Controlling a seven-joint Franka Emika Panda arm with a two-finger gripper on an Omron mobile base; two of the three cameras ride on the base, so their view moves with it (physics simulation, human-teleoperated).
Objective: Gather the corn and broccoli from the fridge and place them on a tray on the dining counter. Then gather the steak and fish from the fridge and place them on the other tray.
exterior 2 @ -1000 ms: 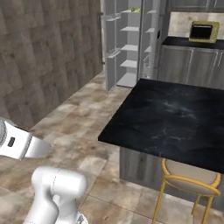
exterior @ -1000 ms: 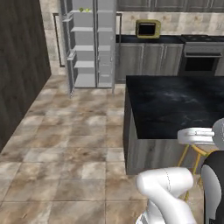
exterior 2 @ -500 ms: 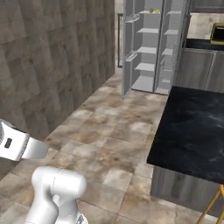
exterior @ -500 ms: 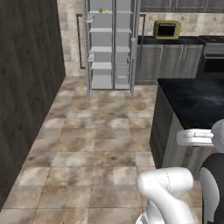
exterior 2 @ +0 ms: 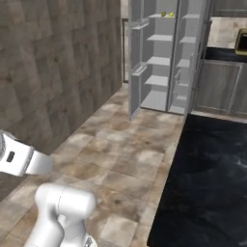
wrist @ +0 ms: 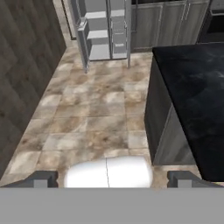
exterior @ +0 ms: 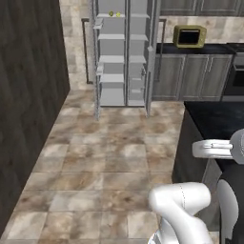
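Fridge [exterior: 125,57] stands open across the floor, ready for reaching in | gripper [wrist: 111,178] fingers spread, empty | dining counter [exterior 2: 212,173] alongside, awaiting food.

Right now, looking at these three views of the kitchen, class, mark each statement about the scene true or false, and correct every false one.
1. The fridge stands with its doors open. True.
2. The tool is clamped on a steak. False: its two tips stand wide apart with nothing between them.
3. Two small yellow-green items sit on the fridge's top shelf. True.
4. A tray of vegetables rests on the dining counter. False: the part of the black slab in view carries nothing.
5. A yellow microwave sits on the dark cabinet run to the right of the fridge. True.
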